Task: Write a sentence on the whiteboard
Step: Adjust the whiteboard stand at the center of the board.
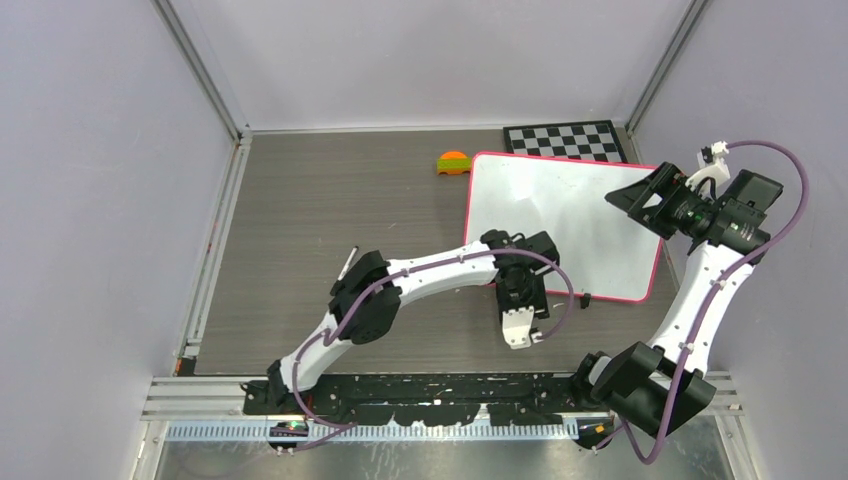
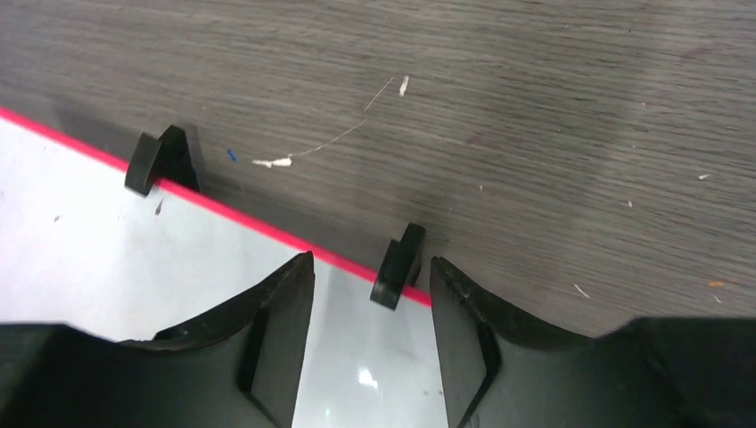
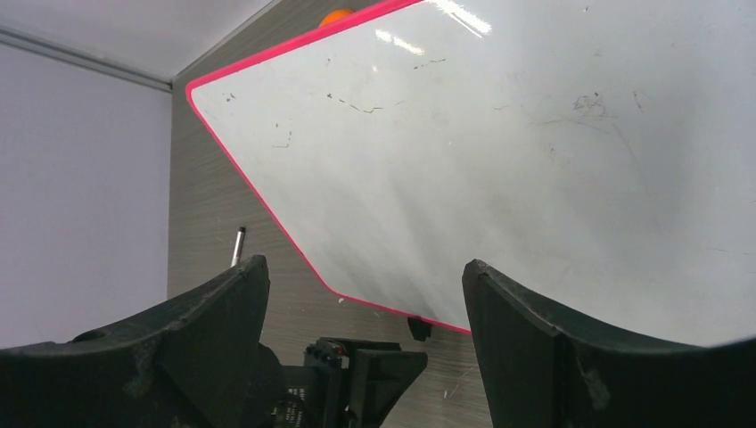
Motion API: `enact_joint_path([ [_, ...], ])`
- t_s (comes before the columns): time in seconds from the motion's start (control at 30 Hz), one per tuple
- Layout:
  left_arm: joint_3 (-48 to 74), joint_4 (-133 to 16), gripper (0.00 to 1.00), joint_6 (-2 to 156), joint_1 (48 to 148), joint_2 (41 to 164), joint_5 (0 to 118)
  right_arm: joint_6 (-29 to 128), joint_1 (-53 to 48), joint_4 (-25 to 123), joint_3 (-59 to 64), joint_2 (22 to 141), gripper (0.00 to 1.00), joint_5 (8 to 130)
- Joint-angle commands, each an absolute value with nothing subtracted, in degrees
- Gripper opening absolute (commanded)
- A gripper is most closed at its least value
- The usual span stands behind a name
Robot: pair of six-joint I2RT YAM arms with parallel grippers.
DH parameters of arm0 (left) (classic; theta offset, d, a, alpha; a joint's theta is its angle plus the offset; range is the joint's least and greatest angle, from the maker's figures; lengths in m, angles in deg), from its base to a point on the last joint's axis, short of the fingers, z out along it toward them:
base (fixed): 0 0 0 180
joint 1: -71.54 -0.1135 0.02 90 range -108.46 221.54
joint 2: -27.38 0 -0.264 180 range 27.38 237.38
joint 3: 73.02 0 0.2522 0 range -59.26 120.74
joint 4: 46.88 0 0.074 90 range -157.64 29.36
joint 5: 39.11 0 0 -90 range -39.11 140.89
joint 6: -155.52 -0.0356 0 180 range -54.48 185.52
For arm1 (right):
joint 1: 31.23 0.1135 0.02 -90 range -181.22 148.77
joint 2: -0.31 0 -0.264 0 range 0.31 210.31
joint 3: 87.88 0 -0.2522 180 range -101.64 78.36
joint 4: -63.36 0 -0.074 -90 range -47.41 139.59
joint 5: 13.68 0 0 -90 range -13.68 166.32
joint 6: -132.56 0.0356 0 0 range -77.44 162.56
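Whiteboard (image 1: pixel 570 210) looks stiff, light, slick; grip its 6 o'clock clip (image 2: pixel 398 266). Left gripper (image 2: pixel 372 263) half-open astride it; right gripper (image 3: pixel 365 264) wide, empty.

Item: paired robot arms.
- Left arm (image 1: pixel 440 268) and right arm (image 1: pixel 700 300): white moulded links, bulky black joint housings.
- Lilac cable (image 1: pixel 802 178) looped along each arm.
- Black mounting rail (image 1: pixel 430 395) carries both bases.
- Left end effector (image 2: pixel 370 267) and right end effector (image 3: pixel 365 267): two matt black wedge-shaped fingers each, edges scuffed.
- White bracket (image 1: pixel 708 165) at the right wrist.
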State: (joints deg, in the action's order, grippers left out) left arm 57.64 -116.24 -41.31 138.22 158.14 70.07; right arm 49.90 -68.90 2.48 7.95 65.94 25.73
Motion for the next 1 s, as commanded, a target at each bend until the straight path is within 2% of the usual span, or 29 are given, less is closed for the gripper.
enact_joint_path([
  [0.0,60.91,-115.3,0.51,-47.03,138.49,160.25,68.29,50.71,-69.65,4.62,7.26,65.35,0.84,22.75],
  [0.47,71.6,-125.52,0.34,-53.58,138.55,168.81,58.27,50.68,-70.07,4.5,7.62,64.9,0.84,22.09],
  [0.8,75.56,-128.31,0.36,-53.82,137.64,171.4,52.9,50.44,-70.07,4.42,8.14,64.39,0.84,21.48],
  [0.97,75.9,-129.12,0.4,-54.24,137.4,171.36,51.4,50.34,-70.03,4.4,8.23,64.29,0.84,21.18],
])
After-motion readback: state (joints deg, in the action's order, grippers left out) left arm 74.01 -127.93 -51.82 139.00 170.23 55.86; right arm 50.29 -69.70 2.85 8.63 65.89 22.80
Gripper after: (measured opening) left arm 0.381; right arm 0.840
